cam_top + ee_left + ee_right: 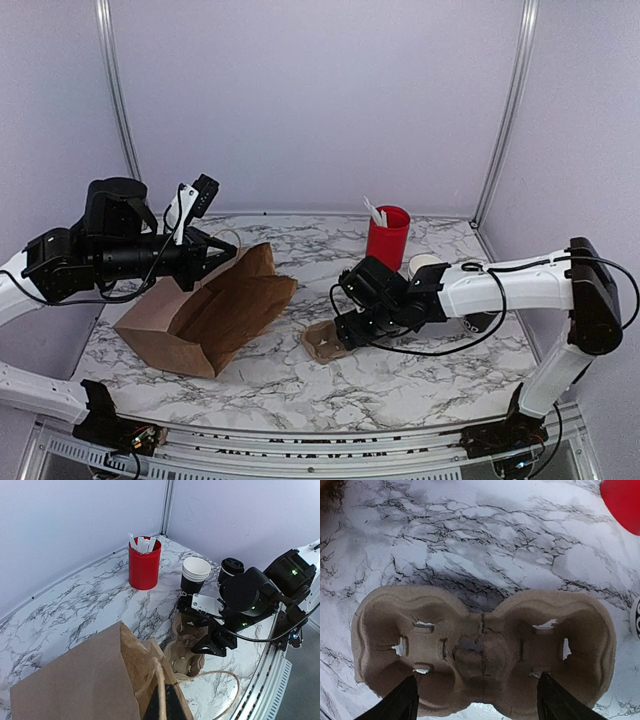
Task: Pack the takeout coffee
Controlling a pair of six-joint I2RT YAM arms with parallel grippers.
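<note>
The takeout coffee point(231, 567), a small black cup with a black lid, stands behind my right arm; in the top view it point(482, 322) is mostly hidden under that arm. A brown cardboard cup carrier point(482, 647) lies flat on the marble, also seen from above point(322, 343). My right gripper point(477, 705) is open just above it, its fingers point(402, 702) wide apart at the carrier's near edge. A brown paper bag point(205, 315) lies on its side, mouth towards the carrier. My left gripper point(213, 254) is shut on the bag's rim and string handle point(165, 690), holding the mouth up.
A red cup point(388, 238) with white utensils stands at the back. A stack of lidless black cups point(195, 575) stands next to the lidded coffee. The bag's string handle point(227, 685) loops up in the air at my left gripper. Walls enclose the back and sides.
</note>
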